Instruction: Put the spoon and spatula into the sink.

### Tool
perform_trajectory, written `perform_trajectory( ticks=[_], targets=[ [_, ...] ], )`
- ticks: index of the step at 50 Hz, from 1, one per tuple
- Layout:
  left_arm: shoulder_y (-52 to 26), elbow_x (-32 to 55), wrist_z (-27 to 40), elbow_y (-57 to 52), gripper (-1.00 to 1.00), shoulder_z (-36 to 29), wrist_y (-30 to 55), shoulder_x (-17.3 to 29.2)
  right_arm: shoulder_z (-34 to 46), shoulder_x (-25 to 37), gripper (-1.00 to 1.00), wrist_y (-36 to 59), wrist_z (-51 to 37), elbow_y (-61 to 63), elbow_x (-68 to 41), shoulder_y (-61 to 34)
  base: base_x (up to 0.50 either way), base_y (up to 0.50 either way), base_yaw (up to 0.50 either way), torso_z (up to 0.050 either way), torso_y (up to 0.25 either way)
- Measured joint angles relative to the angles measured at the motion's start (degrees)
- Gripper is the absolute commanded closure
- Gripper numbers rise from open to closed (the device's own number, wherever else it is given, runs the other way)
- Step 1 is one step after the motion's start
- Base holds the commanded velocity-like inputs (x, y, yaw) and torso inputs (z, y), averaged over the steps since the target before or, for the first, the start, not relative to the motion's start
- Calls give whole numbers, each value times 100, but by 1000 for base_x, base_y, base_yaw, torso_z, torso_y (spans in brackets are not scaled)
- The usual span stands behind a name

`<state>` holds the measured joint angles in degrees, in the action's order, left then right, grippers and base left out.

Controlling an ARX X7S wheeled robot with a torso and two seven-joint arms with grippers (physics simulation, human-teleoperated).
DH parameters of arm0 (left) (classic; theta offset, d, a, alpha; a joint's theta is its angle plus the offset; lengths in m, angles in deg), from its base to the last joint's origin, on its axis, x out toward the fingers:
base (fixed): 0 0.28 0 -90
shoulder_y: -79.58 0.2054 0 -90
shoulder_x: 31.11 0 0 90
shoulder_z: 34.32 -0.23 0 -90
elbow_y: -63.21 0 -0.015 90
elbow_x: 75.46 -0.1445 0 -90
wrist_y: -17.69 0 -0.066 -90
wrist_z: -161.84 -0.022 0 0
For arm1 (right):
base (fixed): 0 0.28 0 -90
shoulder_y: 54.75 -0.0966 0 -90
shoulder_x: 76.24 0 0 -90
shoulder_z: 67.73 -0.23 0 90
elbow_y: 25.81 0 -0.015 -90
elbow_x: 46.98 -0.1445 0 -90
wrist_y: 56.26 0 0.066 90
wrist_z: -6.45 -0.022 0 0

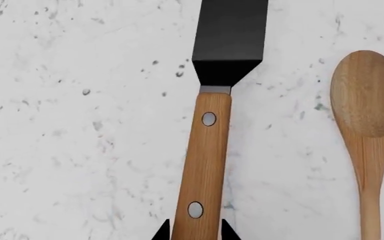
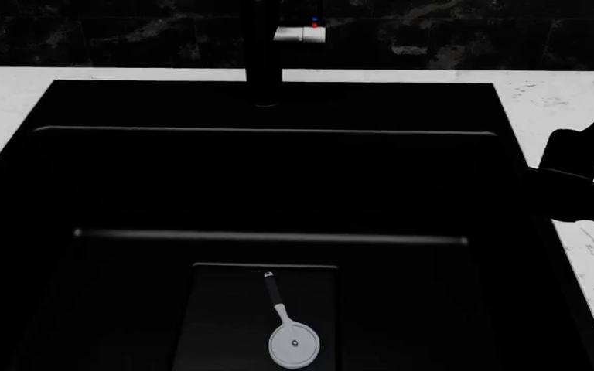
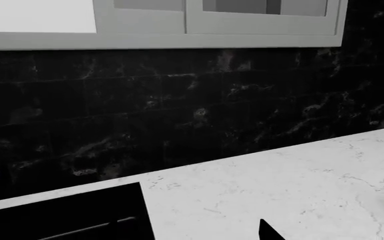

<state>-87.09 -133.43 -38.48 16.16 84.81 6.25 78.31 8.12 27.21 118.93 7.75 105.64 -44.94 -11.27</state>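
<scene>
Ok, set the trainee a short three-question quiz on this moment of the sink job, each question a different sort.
1. True or false: the spatula already lies inside the sink.
2. Multiple choice: what lies on the sink floor in the head view? A) a wooden spoon B) a white round-headed utensil C) nothing
3. Fill in: in the left wrist view the spoon lies beside the spatula on the white marbled ____.

Key: 1 false, the left gripper has its fingers either side of the spatula's handle on the counter. 2 B. 3 countertop.
</scene>
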Motion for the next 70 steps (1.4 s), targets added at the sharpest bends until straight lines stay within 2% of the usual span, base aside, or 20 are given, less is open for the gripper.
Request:
perform_trajectory(
  ticks=[9, 20, 31, 37, 43, 57, 60, 66, 70],
  targets=[
    [-174, -60, 571, -39, 100, 264, -308, -13, -25, -6, -100, -20, -4, 3, -11, 26, 0, 0, 0, 0, 0],
    [-1350, -4, 1351, -535, 100, 225, -915, -376, -37, -3, -100, -52, -12, -13, -22, 47, 0, 0, 0, 0, 0],
    [-2189, -18, 1098, -1013, 100, -394, -1224, -1038, -68, 9, -100, -77, -14, -33, -33, 61, 0, 0, 0, 0, 0],
    [-2274, 111, 523, -1053, 100, -823, -1173, -1402, -74, 11, -100, -119, -13, -78, -43, 54, 0, 0, 0, 0, 0],
    [-2180, 592, -18, -957, 100, -1389, -940, -1632, -75, 10, -100, -145, -17, -103, -53, 50, 0, 0, 0, 0, 0],
    [-1598, 1699, -1316, -1406, 100, -3086, 241, -1803, -85, 8, -100, -165, -31, -103, -68, 75, 0, 0, 0, 0, 0],
    [-1426, 1276, -2082, -1552, 100, -3446, 480, -1833, -89, 9, -100, -161, -37, -94, -68, 84, 0, 0, 0, 0, 0],
    [-1123, -206, -4163, -1719, 100, -3998, 787, -1876, -91, -1, -100, -181, -48, -104, -72, 103, 0, 0, 0, 0, 0],
    [-955, -840, -5099, -1791, 100, -4312, 905, -1892, -97, -10, -100, -199, -51, -108, -79, 119, 0, 0, 0, 0, 0]
  ],
)
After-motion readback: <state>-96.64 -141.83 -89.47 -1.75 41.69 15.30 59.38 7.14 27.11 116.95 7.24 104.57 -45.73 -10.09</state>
